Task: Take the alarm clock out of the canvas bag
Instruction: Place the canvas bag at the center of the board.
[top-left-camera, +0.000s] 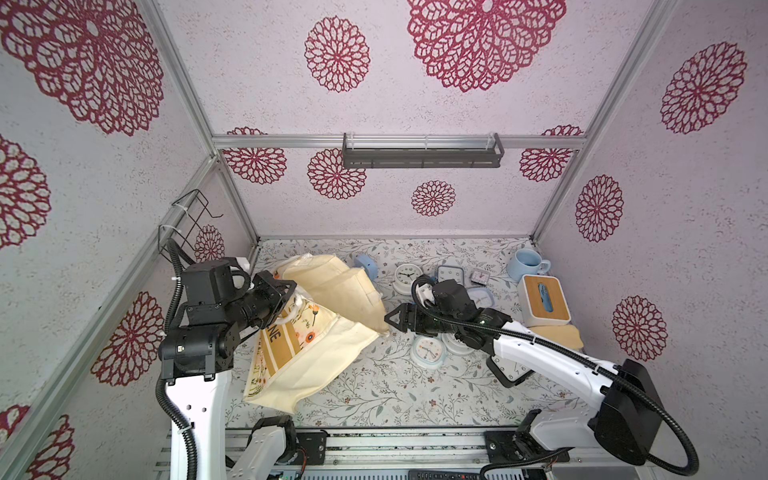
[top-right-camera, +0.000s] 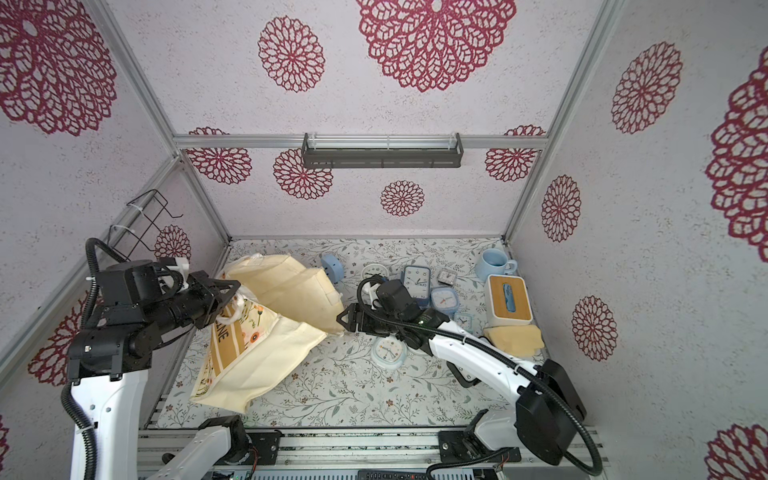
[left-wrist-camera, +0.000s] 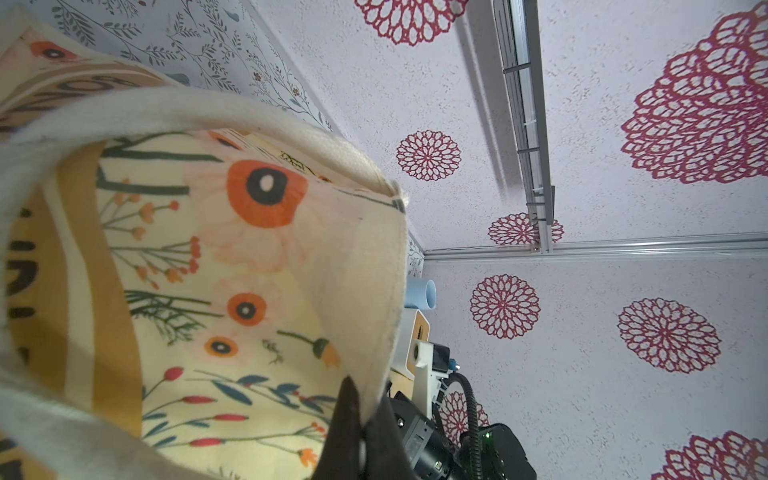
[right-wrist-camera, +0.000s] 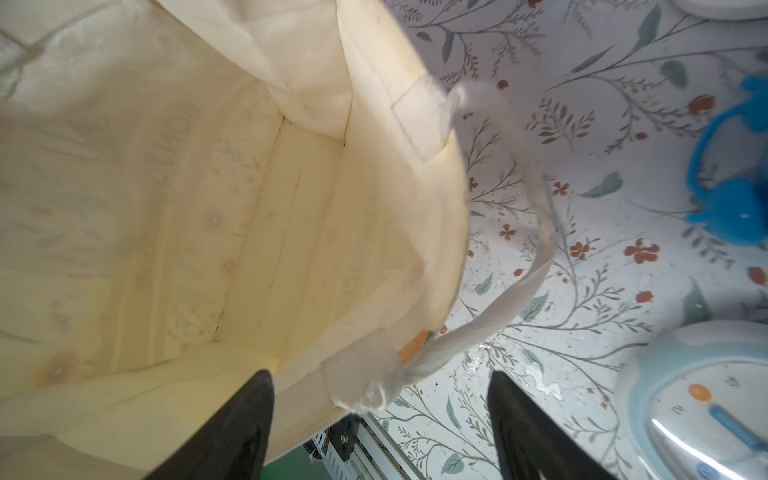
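Your left gripper was clamped tight on the rim of the canvas bag, holding that side raised off the table at its left. Your right gripper stood with jaws spread wide at the bag's mouth (the rim and a handle lay between them, ungripped), with a round pale-blue clock just beside it.

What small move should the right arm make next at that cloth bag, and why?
Probably close the right tool on the rim of the canvas bag. Its jaws stand open at the rim, the left tool holds the bag's top edge up, and the right wrist view shows only cream lining, no alarm clock, so one may lie deeper or under a fold.
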